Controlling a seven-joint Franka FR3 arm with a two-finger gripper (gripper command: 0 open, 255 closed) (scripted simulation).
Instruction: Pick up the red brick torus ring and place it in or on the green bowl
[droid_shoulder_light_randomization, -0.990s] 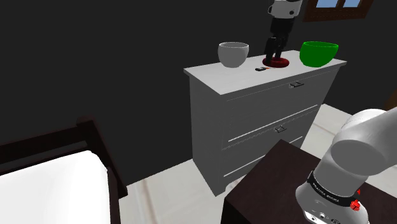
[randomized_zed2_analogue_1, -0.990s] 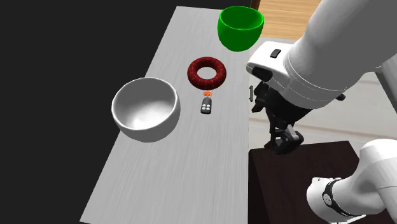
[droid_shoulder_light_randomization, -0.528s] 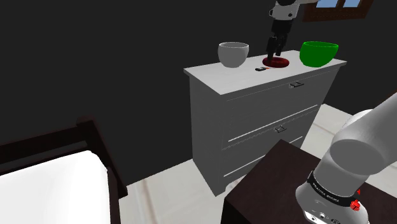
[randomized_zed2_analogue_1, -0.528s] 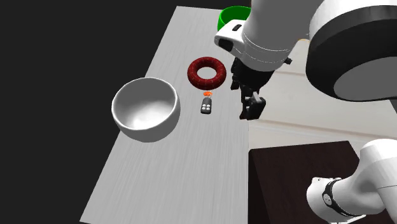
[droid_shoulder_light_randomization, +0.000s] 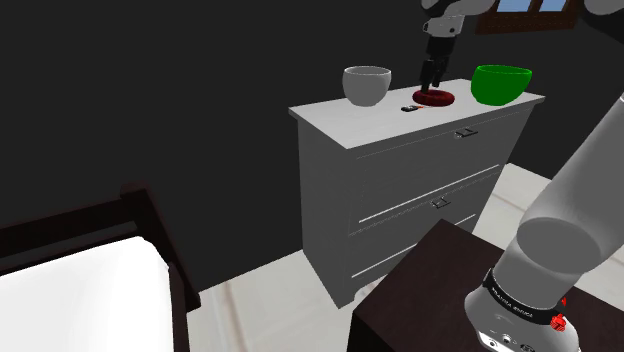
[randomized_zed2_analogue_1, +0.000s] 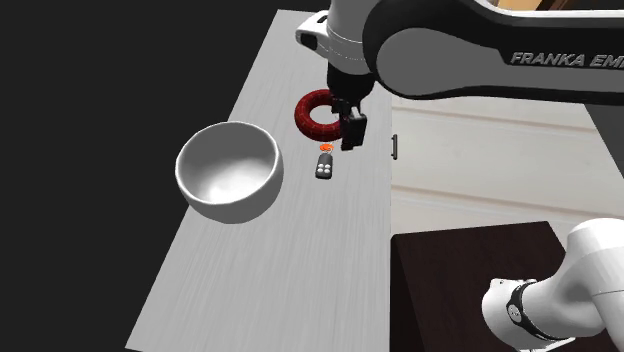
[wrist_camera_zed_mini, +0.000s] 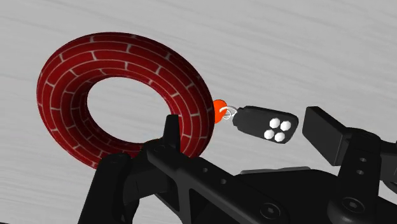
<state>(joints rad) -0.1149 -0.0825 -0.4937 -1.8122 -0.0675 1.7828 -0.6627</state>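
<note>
**White dresser top: arm has swung in over the ring**

Open fingers (wrist_camera_zed_mini: 326, 132) stand well apart with the ring's lower-right rim and the small black key fob (wrist_camera_zed_mini: 264, 122) between them; one fingertip sits at the hole of the red brick-patterned torus ring (wrist_camera_zed_mini: 178, 83). A second ago the gripper (randomized_zed2_analogue_1: 350, 125) hung off the surface's right edge in the second exterior view; it has since travelled up and left and now hovers at the ring's lower-right rim. Ring, fob and white bowl (randomized_zed2_analogue_1: 228, 170) have not moved. I judge this the end of the approach, with the grasp not begun.

The ring (droid_shoulder_light_randomization: 436, 98) lies flat at upper centre of the second exterior view, hole facing up. Being round, it has no long axis, so any rim section should suit. In the shoulder view the green bowl (droid_shoulder_light_randomization: 500, 84) stands just right of it.
</note>
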